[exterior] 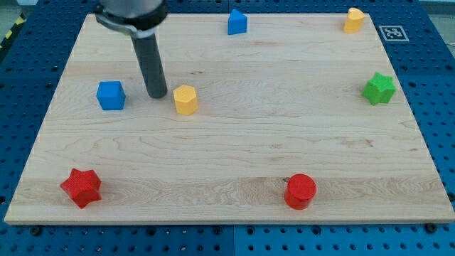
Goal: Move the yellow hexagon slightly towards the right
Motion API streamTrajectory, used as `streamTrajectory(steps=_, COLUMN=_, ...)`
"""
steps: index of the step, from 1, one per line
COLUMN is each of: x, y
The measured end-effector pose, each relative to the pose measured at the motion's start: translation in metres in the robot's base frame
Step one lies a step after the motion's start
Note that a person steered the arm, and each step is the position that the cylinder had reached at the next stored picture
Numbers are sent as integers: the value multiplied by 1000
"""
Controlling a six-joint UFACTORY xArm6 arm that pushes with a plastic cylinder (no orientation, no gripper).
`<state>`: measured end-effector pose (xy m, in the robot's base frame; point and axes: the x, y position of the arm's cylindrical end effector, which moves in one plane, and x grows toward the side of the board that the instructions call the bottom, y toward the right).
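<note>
The yellow hexagon (185, 99) sits on the wooden board (234, 142), left of the middle. My tip (156, 95) rests on the board just to the hexagon's left, with a small gap between them. A blue cube (111, 95) lies to the left of the tip, so the tip stands between the cube and the hexagon.
A blue triangle-shaped block (237, 23) is at the view's top middle. A second yellow block (353, 20) is at the top right. A green star (379, 88) is at the right edge. A red star (81, 187) is at the bottom left, a red cylinder (300, 190) at the bottom right of middle.
</note>
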<state>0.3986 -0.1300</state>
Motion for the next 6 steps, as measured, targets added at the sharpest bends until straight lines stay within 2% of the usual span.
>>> streamTrajectory(steps=2, x=20, y=8)
streamTrajectory(steps=3, x=20, y=43)
streamTrajectory(steps=6, x=20, y=61)
